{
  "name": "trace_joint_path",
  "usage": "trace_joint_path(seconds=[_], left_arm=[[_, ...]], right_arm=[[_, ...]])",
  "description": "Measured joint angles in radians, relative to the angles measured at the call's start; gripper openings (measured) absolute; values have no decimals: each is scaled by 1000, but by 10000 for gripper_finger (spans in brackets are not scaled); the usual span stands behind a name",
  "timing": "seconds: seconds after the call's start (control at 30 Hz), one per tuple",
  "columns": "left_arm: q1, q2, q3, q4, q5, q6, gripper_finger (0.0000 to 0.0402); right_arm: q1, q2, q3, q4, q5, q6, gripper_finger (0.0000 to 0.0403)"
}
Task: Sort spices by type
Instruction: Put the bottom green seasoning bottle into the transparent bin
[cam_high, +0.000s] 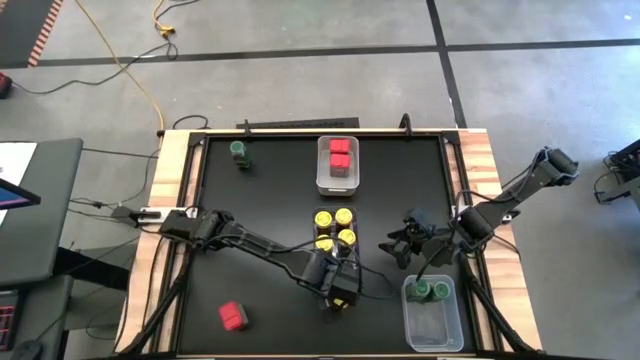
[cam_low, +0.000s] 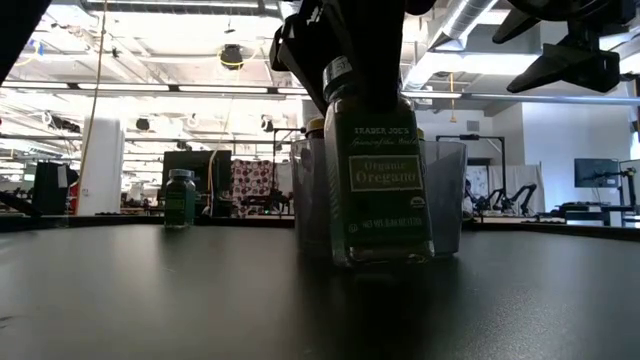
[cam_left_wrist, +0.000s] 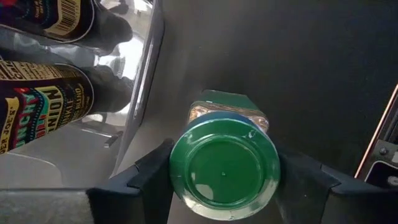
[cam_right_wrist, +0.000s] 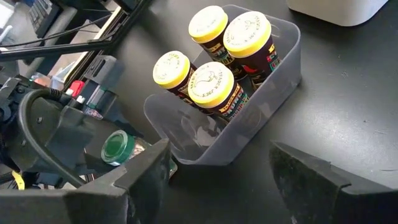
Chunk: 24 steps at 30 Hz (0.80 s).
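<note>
A green-lidded oregano jar (cam_low: 385, 170) is near the table's front edge, just in front of a clear bin (cam_high: 352, 243) that holds several yellow-lidded jars (cam_right_wrist: 211, 81). My left gripper (cam_left_wrist: 224, 174) is over it, shut on its top. My right gripper (cam_right_wrist: 221, 180) hangs open above the table to the right of that bin, touching nothing. Red square-topped containers (cam_high: 340, 152) sit in a bin at the far middle. Two green-lidded jars (cam_high: 432, 290) sit in a bin at the near right. One green-lidded jar (cam_high: 239, 152) stands at the far left. My left gripper pinches the jar's green lid (cam_left_wrist: 186, 186) between its two fingers, one on each side of the lid's rim. The fingers come steeply from above, pointing down. The jar is tilted, with its bottom (cam_low: 385, 258) just off the table.
A lone red container (cam_high: 233, 316) lies at the near left. The yellow-jar bin's wall (cam_left_wrist: 146, 68) stands close beside the held jar. The near-right bin (cam_high: 440, 325) has free room in front of its two jars. Wooden rails border the black table top.
</note>
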Motion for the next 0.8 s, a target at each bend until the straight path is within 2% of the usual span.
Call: trace_joint_path(seconds=[0.8], left_arm=[[0, 0, -1, 4, -6, -69, 225]], right_arm=[[0, 0, 0, -1, -9, -26, 295]])
